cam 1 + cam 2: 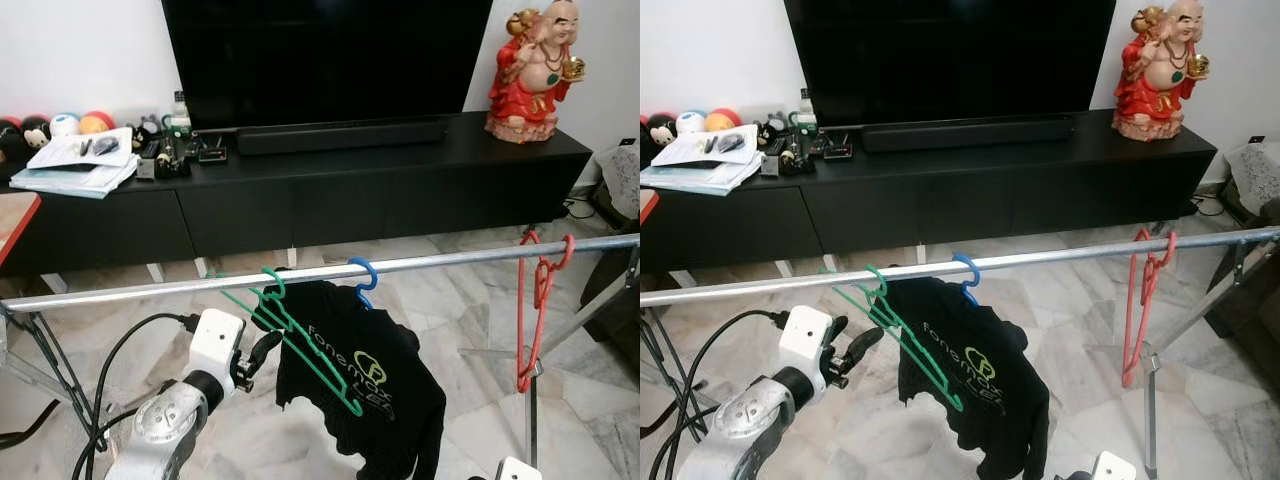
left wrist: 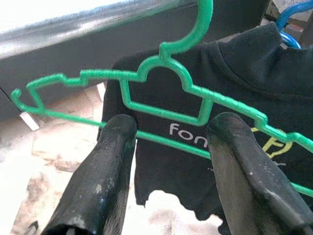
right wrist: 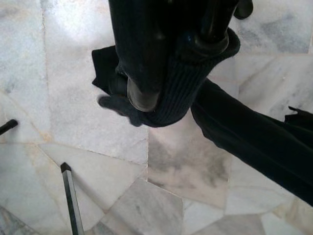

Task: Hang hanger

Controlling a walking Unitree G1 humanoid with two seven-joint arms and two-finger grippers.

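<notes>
Centre-left of the head view, the ridged green plastic hanger (image 1: pixel 300 340) hooks over the round steel rail (image 1: pixel 150 289). The left gripper (image 2: pixel 168 142) is spread wide, its matte black fingers (image 2: pixel 110 161) in front of the hanger's lower bar. The right gripper (image 3: pixel 176 63) clasps a ribbed black sleeve (image 3: pixel 244 137).

Even, bright daylight throughout; the rail (image 2: pixel 93 24) is blurred, with glare above.

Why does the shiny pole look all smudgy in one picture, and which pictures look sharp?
Left wrist view: the metal rail sits behind the green hanger and is blurred and washed out by glare, with the left gripper's fingers spread in front. Left eye view: the rail, black sweater and red hanger look sharp. Right wrist view: the dark fabric is shadowy.
</notes>
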